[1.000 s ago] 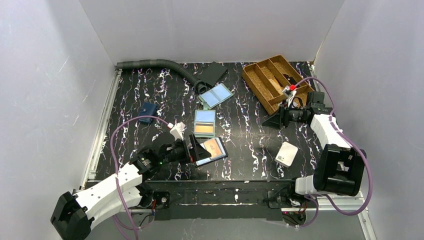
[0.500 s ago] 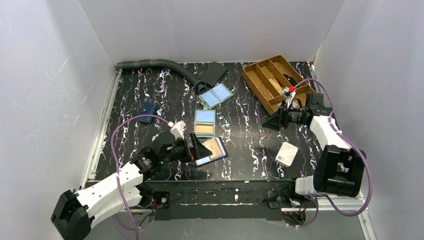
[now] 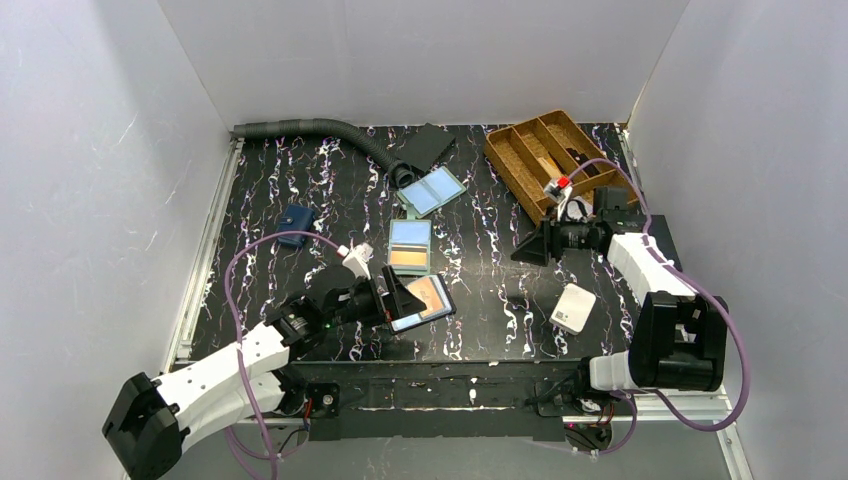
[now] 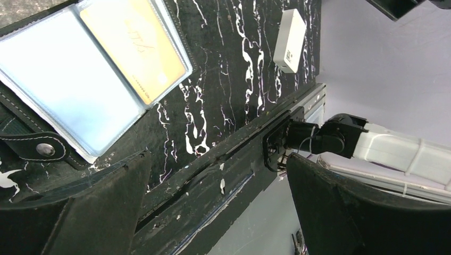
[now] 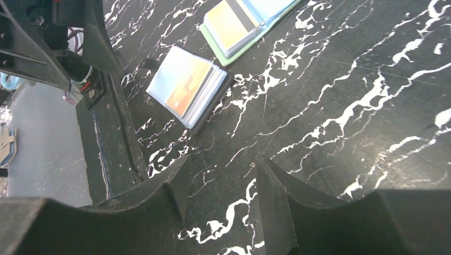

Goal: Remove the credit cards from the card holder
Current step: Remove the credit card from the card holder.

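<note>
The grey-green card holder (image 3: pixel 410 247) lies open at mid-table, with a blue card (image 3: pixel 410 234) in the far pocket and an orange card (image 3: pixel 409 259) in the near one. It also shows in the right wrist view (image 5: pixel 213 48), at the top. My left gripper (image 3: pixel 396 299) is open and empty, low beside a black clear-pocket booklet (image 3: pixel 424 301) that shows an orange card; the left wrist view shows that booklet (image 4: pixel 95 79) at the upper left. My right gripper (image 3: pixel 528 246) is open and empty over bare table, right of the card holder. A black-grey card does not show.
A bifold with two pale blue panels (image 3: pixel 432 190) lies behind the holder. A navy wallet (image 3: pixel 295 222) is at the left, a white box (image 3: pixel 573 308) at the near right, a wooden tray (image 3: pixel 545 150) at the back right, a grey hose (image 3: pixel 310 128) at the back.
My right gripper has moved left toward the table's middle. My left arm has shifted only slightly beside the black booklet.
</note>
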You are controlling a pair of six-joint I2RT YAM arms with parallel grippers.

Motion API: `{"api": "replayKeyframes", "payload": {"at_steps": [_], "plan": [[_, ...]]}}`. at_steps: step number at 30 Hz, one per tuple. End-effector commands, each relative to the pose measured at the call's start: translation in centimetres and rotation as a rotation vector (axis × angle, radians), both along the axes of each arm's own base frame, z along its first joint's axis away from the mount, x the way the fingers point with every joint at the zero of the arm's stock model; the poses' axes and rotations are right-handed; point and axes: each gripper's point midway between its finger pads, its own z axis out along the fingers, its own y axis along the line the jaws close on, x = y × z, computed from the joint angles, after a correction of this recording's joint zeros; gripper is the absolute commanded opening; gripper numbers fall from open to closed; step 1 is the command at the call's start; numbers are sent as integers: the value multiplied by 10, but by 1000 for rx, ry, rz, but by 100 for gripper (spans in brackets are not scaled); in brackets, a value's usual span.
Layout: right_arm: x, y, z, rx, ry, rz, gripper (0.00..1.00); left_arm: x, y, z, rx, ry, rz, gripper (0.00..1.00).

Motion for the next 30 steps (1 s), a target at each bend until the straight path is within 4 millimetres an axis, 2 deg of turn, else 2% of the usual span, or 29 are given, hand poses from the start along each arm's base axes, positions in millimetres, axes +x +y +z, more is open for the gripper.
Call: {"api": "replayKeyframes", "payload": {"at_steps": [1, 13, 16, 19, 23, 24, 25, 30], "plan": [[-4, 19, -7, -27, -7, 36, 55, 10, -2, 5, 7, -14, 42, 96], [-23, 62, -20, -46, 47, 134, 50, 29, -8, -13, 109, 35, 96, 80], [-23, 77, -19, -41, 75, 136, 42, 32, -10, -19, 127, 48, 100, 76], [-20, 95, -20, -75, 102, 119, 29, 34, -10, -26, 147, 56, 103, 72], [-20, 120, -28, -143, 103, 125, 18, 40, -6, -36, 188, 52, 127, 65], [-37, 122, -50, -182, 157, 147, 16, 41, -5, -38, 194, 54, 135, 65], [-28, 134, -38, -175, 120, 160, 15, 42, -4, -39, 200, 56, 141, 63], [-42, 163, -50, -200, 208, 256, 14, 42, -4, -45, 215, 68, 144, 56]]}}
